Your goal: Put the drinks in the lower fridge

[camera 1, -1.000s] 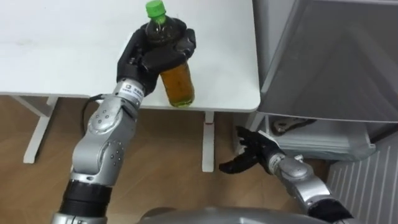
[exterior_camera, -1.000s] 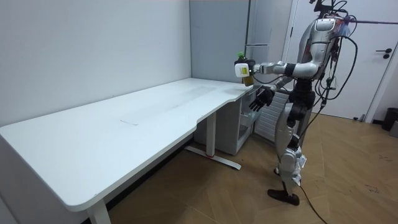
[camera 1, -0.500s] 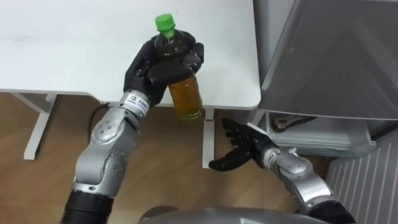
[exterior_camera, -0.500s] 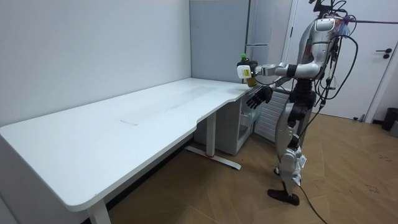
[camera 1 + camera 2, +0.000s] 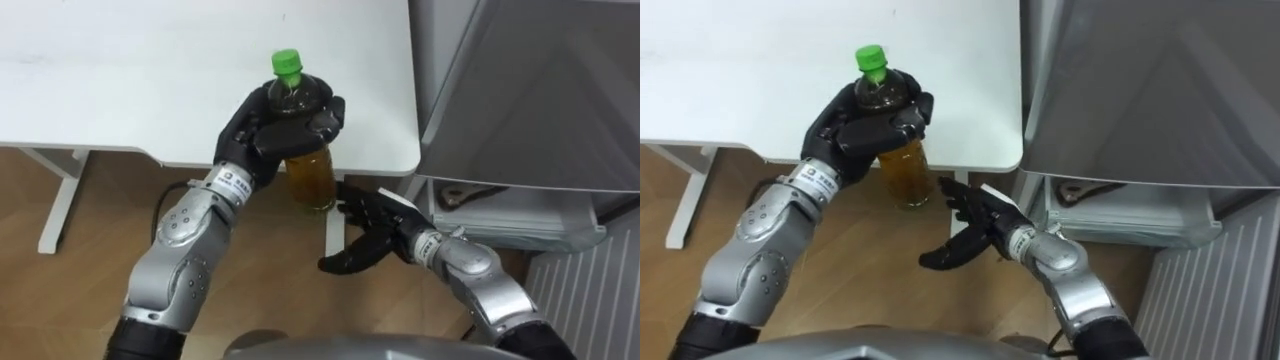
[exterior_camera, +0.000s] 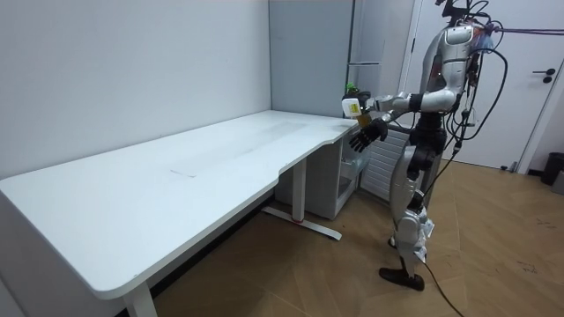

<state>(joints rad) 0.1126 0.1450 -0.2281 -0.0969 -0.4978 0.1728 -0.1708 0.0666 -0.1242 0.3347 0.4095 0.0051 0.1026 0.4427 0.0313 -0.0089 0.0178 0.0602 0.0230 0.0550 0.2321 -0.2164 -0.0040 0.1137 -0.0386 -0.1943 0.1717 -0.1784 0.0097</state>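
A bottle of amber drink [image 5: 308, 160] with a green cap [image 5: 288, 62] is held upright in the air over the white table's near corner [image 5: 395, 150]. My left hand [image 5: 275, 125] is shut round its upper half. My right hand [image 5: 372, 238] is open just below and right of the bottle's base, not touching it. In the right eye view the bottle [image 5: 904, 170] sits in the left hand [image 5: 862, 125], with the right hand [image 5: 975, 235] under it. In the room view I stand at the table's end by the grey fridge [image 6: 348, 48], holding the bottle [image 6: 352, 106].
The grey fridge door [image 5: 540, 90] fills the right side, with a lower open compartment and white shelf [image 5: 510, 215] beneath it. The white table [image 5: 150, 70] stretches left, on white legs [image 5: 60, 210]. Wooden floor lies below.
My left hand has carried the bottle right and toward me, off the table's edge. My right hand has risen and moved left, closer under the bottle.
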